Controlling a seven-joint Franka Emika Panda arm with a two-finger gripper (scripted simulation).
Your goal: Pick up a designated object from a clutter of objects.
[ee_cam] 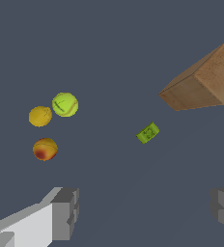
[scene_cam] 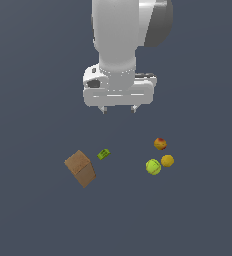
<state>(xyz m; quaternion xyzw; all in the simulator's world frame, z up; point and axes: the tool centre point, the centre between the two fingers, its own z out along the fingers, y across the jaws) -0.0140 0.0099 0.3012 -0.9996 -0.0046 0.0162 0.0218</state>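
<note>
Open floor around red-patched ball [scene_cam: 160, 144]

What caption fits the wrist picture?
Open gripper above three balls, including the red-patched ball, a green block and box.

The arm [scene_cam: 119, 35] hangs straight down from above, wrist vertical. Its gripper [scene_cam: 119, 108] points downward with the two fingers [ee_cam: 64, 212] spread wide apart, holding nothing and touching nothing.

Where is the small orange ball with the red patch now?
The small orange ball with the red patch lies on the exterior view's right, just above the yellow-green ball and plain orange-yellow ball.
</note>
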